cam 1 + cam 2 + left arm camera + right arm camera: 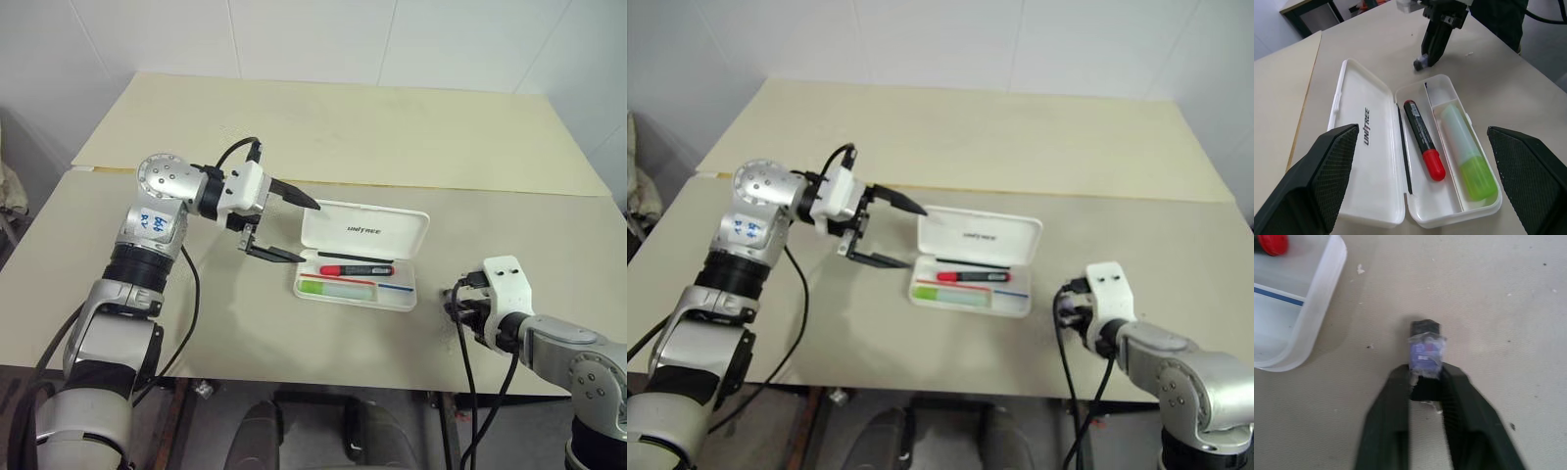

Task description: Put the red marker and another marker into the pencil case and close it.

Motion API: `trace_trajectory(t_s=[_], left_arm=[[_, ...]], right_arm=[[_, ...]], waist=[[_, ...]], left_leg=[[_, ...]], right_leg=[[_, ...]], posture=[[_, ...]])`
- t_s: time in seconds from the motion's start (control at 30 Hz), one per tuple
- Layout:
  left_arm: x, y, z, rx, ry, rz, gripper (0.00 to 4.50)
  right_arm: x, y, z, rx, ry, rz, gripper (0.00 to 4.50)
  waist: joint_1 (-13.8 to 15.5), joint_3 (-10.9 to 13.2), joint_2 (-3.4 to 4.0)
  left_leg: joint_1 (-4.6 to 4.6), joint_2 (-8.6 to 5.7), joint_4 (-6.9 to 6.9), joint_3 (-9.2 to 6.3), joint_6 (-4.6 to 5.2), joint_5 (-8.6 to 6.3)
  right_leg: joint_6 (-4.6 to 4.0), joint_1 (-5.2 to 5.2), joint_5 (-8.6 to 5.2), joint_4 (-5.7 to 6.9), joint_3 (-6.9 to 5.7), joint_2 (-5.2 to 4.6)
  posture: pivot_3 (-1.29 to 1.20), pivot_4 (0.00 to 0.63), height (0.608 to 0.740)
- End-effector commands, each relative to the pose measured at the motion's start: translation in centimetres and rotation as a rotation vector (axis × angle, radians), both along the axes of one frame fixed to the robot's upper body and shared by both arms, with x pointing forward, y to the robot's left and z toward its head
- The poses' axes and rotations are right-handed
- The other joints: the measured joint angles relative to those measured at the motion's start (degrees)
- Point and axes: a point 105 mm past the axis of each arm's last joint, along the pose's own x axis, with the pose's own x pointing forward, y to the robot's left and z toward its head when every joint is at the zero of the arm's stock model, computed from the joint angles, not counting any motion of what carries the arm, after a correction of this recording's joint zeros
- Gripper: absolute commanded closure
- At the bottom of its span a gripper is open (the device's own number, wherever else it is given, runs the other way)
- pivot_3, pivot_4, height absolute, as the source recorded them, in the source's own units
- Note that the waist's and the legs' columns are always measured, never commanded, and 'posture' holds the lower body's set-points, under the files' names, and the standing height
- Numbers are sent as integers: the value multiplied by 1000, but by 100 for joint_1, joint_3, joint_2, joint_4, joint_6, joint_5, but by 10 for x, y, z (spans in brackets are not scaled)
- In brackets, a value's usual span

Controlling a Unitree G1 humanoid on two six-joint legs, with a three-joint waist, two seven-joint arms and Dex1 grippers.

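The pencil case (362, 255) lies open mid-table, the red marker (357, 269) and green highlighter (338, 289) inside. The left gripper (289, 228) hovers spread at its left; the right gripper (1425, 382) pinches a small dark block (1424, 346) to its right.

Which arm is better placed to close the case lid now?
Left. The left gripper hangs open beside the raised lid of the pencil case, with the red marker and green highlighter inside. The right gripper is off to the other side, shut on a small dark block.
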Motion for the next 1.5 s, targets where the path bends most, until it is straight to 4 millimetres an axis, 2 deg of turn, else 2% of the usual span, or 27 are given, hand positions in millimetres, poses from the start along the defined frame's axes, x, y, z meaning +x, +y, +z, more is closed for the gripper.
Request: trace_trajectory(t_s=[0.03, 0.13, 0.23, 0.3, 0.37, 0.43, 0.57, 0.9, 1.07, 1.33, 1.37, 1.5], left_arm=[[-9, 2, 6, 5, -22, -59, 0], [-9, 2, 6, 5, -25, -58, 0], [-8, 2, 5, 4, -25, -58, 0], [-8, 2, 5, 4, -25, -57, 0], [-7, 3, 4, 7, -24, -54, 0], [-7, 4, 3, 9, -22, -51, 0], [-7, 5, 1, 8, -19, -45, 0], [-13, 7, -2, 5, -14, -27, 0], [-15, 12, -2, 8, -10, -5, 0], [-16, 12, 0, 4, -9, 7, 0], [-16, 12, 0, 3, -9, 8, 0], [-15, 12, 2, 0, -12, 13, 0]], right_arm=[[1, -10, -4, -32, 13, -25, 4147], [6, -8, 6, -57, -39, 27, 4147], [13, -2, 25, -95, -127, 153, 4147], [15, 4, 37, -126, -177, 266, 4147], [13, 16, 51, -175, -237, 457, 4147], [7, 30, 57, -207, -259, 653, 4147], [2, 43, 59, -239, -258, 875, 4147], [15, 57, 47, -269, -218, 1040, 4147], [21, 51, 32, -276, -161, 1065, 4147], [31, 59, 28, -260, -175, 1070, 4147], [32, 60, 29, -260, -184, 1081, 3431], [36, 61, 36, -267, -213, 1075, 2123]], waist=[[-4, 0, 0], [-6, 0, 0], [-6, 3, 4], [-8, 3, 5], [-15, 4, 5], [-17, 4, 6], [-15, 4, 6], [-8, 5, 5], [-8, 5, 5], [-10, 5, 5], [-15, 5, 6], [-11, 5, 5]], left_leg=[[0, 0, 0, 0, 0, 0], [0, 0, 0, 1, 1, 0], [-1, -1, -1, 9, 2, 1], [-1, -1, -4, 14, 3, 1], [-1, 1, -8, 16, 2, 1], [-2, 2, -14, 20, 2, 0], [-3, 4, -15, 19, 0, -3], [-5, 3, -5, 35, -1, -3], [-6, 3, -6, 39, -1, -3], [-3, 3, 0, 43, -2, -3], [-3, 3, 0, 44, -2, -2], [-2, 3, -1, 47, -3, -2]], right_leg=[[0, 0, 1, -1, 0, 0], [-1, 0, 2, -1, 1, 0], [1, -5, 4, -1, 8, 1], [2, -8, 4, -2, 13, 1], [3, -12, 3, -4, 16, 7], [24, -17, 9, -2, 21, 11], [48, -18, 19, -4, 20, 15], [19, -23, 7, -6, 38, 13], [27, -27, 11, -2, 42, 13], [28, -28, 12, 7, 44, 13], [28, -29, 12, 8, 45, 13], [43, -32, 21, 12, 48, 13]], posture=[[0, 150, 740], [0, 150, 740], [0, 150, 740], [0, 150, 740], [0, 150, 740], [0, 150, 740], [0, 150, 740], [0, 150, 740], [0, 150, 740], [0, 150, 740], [0, 150, 740], [0, 150, 740]])
